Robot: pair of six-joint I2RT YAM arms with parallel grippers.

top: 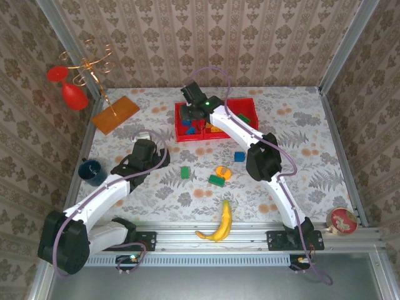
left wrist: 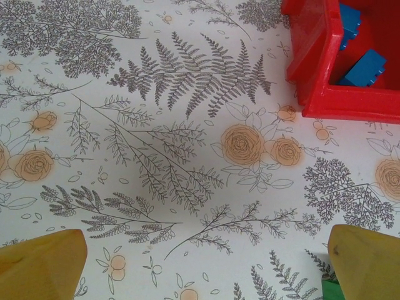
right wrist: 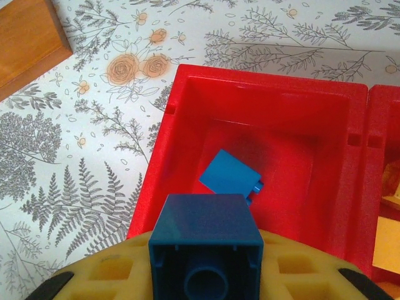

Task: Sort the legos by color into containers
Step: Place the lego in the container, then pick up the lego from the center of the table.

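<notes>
Right gripper: the yellow fingers are clamped on a blue brick, its hollow underside toward the wrist camera; the brick hangs over the left compartment of the red tray, close to the near wall; a second blue brick lies on that compartment's floor, just beyond the held one

Left gripper: fingers spread wide, nothing between them, over bare tablecloth near the tray corner

Loose legos on the table, top view: two green bricks, an orange brick, a blue one; a banana lies nearer the arm bases

Probable faults:
- release this near the wall; the brick may strike the rim and tumble onto the cloth
- landing on the second blue brick; it may bounce toward the neighbouring compartment, mixing colours
- incomplete opening; the brick may cling to a pad and be carried out on withdrawal
</notes>
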